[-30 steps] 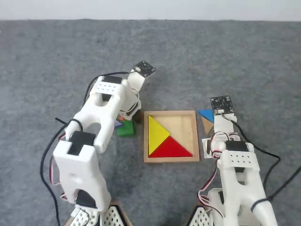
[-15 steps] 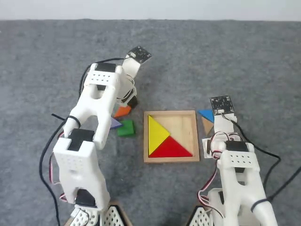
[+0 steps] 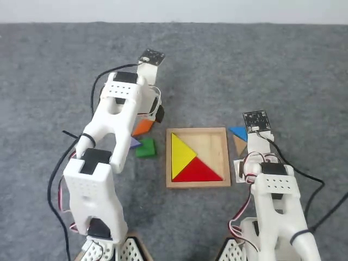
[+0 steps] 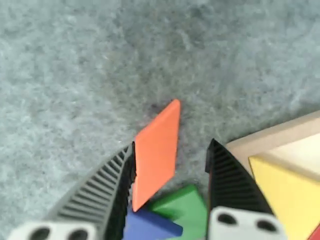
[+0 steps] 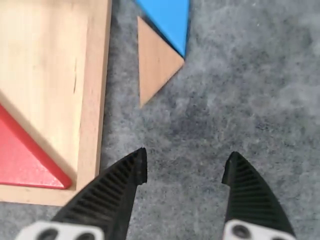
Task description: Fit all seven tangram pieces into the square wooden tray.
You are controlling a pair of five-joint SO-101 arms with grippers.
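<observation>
Found wooden tray (image 3: 212,142) at mid-table holding two of seven pieces: yellow triangle (image 3: 180,154) along its left edge, red triangle (image 3: 199,171) along its front edge, rest of its floor bare. Noted orange piece (image 4: 156,150) flat on the table off the tray's rear left corner, with green piece (image 3: 145,148) and purple piece (image 3: 134,142) just beside. Observed left gripper (image 4: 172,145) poised over the orange piece with jaws apart, straddling it, nothing clamped. Observed right gripper (image 5: 187,160) likewise spread and empty, by the tray's right edge, short of tan triangle (image 5: 156,57) and blue triangle (image 5: 169,17). Judged step in hand: pickup of the orange piece. Judged next move to call for lowering, closing across the narrow width, then lifting toward the tray.
</observation>
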